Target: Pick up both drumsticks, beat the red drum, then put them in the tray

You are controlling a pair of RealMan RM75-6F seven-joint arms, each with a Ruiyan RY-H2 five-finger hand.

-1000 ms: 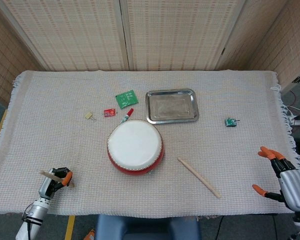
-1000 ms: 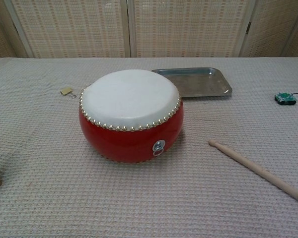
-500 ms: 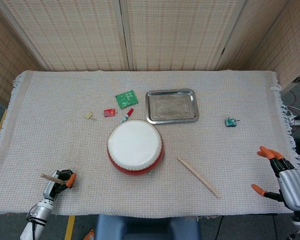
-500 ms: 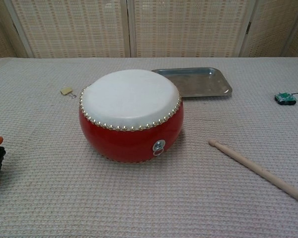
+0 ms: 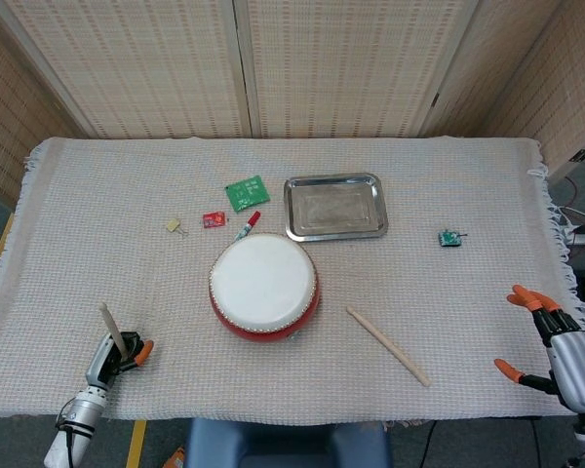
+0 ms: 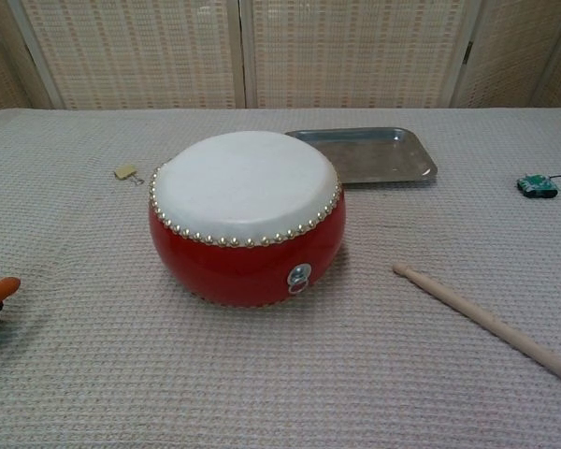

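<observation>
- The left hand (image 5: 117, 356), a dark robot hand with orange fingertips, sits at the near left edge of the cloth-covered table (image 5: 97, 214). Its fingers are wrapped round one pale wooden drumstick (image 5: 109, 324), which points up and away from the robot.
- In the chest view only an orange fingertip and black finger parts of the left hand show at the frame's left edge; the held stick is out of that view.
- The second pale wooden drumstick (image 5: 388, 346) lies flat on the cloth, right of the round red drum with a white skin (image 5: 264, 286).
- Its long axis runs diagonally: one end near the drum, the other end nearer the robot and further right.
- The right hand (image 5: 556, 346), silver with orange fingertips, hovers over the near right part of the table with fingers spread, holding nothing.
- The lying stick is to the left of that hand, well apart; the right hand is plainly the nearer one.
- The rectangular shiny metal tray (image 5: 334, 206) sits beyond the drum, slightly right.
</observation>
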